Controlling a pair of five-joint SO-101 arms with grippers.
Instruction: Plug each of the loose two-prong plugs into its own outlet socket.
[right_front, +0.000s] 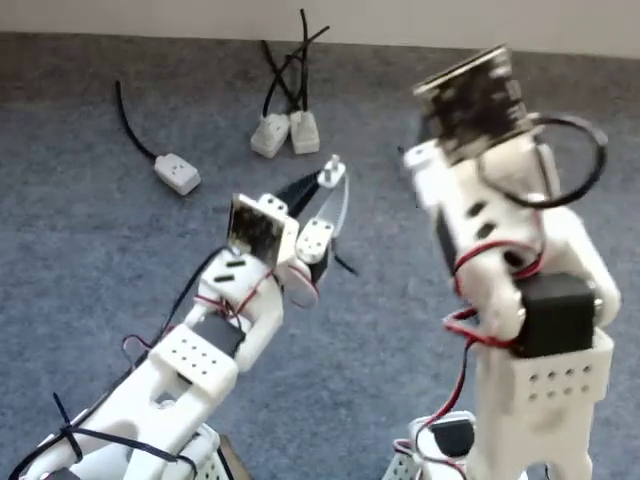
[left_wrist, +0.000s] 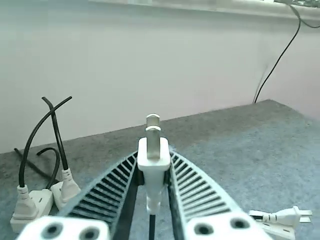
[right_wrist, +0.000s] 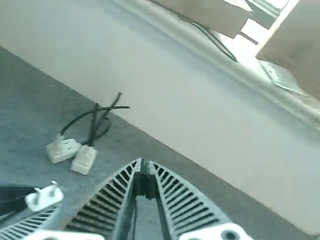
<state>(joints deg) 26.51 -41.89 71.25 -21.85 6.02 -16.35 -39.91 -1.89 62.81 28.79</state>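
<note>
Left gripper (left_wrist: 154, 167) pinches a white two-prong plug (left_wrist: 152, 147) between its ribbed jaws, prongs pointing outward, raised over the grey carpet (right_front: 120, 270) near the pair of corded outlet sockets (right_front: 285, 133). Right gripper (right_wrist: 143, 172) has its jaws pressed together on nothing. A single socket (right_front: 177, 173) lies near the pair, and another loose plug (left_wrist: 280, 217) lies well apart from it.

Floor: a grey-blue short-pile carpet (right_front: 90, 300) is laid under the whole scene.
Wall: a plain pale wall (left_wrist: 150, 65) is met by the carpet along a straight edge.
Ledge: a white ledge (right_wrist: 260, 77) is seen along the wall's top.
Cable: a thin black cable (left_wrist: 282, 52) is hung down the wall.
Boxes: brown cardboard boxes (right_wrist: 215, 12) are seen above the ledge.
Light: a bright patch of light (right_wrist: 262, 27) is seen between the boxes.
</note>
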